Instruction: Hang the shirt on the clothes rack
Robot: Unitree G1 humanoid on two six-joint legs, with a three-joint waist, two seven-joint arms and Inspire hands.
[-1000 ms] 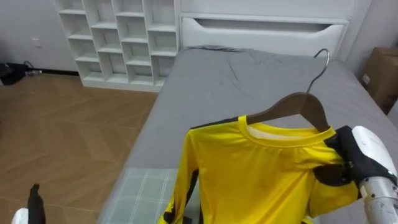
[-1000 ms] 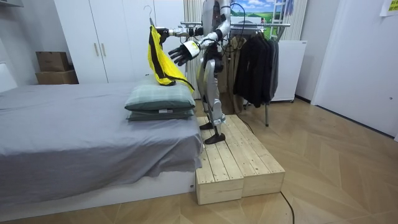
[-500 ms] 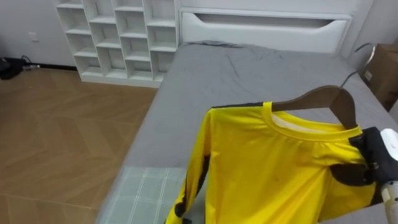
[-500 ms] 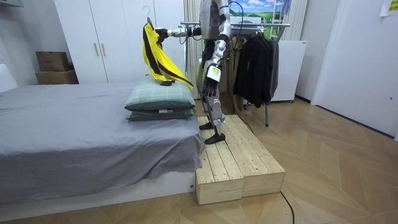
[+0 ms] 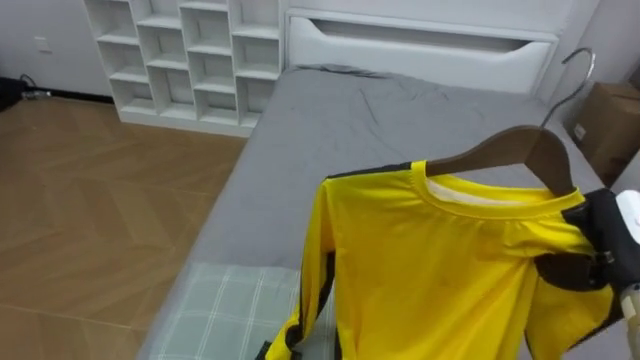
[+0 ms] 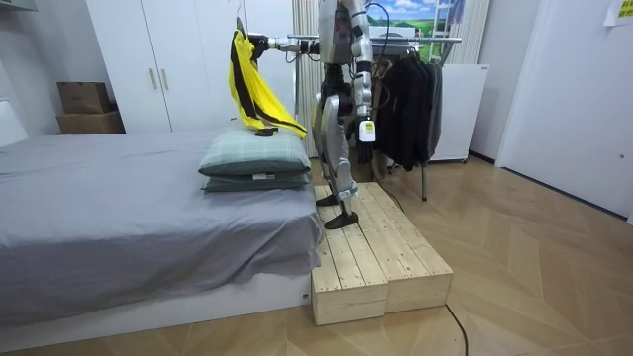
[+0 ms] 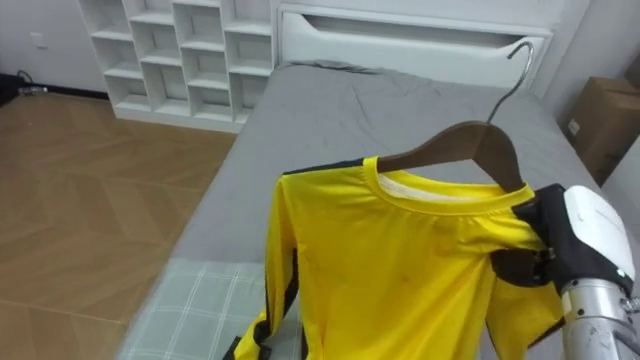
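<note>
Up close, the left eye view looks down on a yellow shirt draped over a wooden hanger. The right hand comes in from the right edge and is closed round the shirt's shoulder, where the end of the hanger lies under the cloth. The shirt hangs in the air above a grey bed, its lower part over a green checked pillow at the bottom of the view. Dark trim runs down the shirt's side seam. Beyond the bed stand a white headboard and a white shelf unit, with a cardboard box at the right edge and wooden floor on the left.

From the right eye view, the hand's dark fingers are curled tight against the yellow cloth just below the collar line. The hanger's metal hook rises free above the shirt, tilted toward the headboard.

In the room view the robot stands upright on a low wooden platform at the bed's corner. Its right arm reaches level toward the room view's left and holds the shirt up above two stacked pillows. The left hand hangs at its side, in front of dark clothes on a rack behind the robot. That hand is open. A white wardrobe stands behind the bed.
</note>
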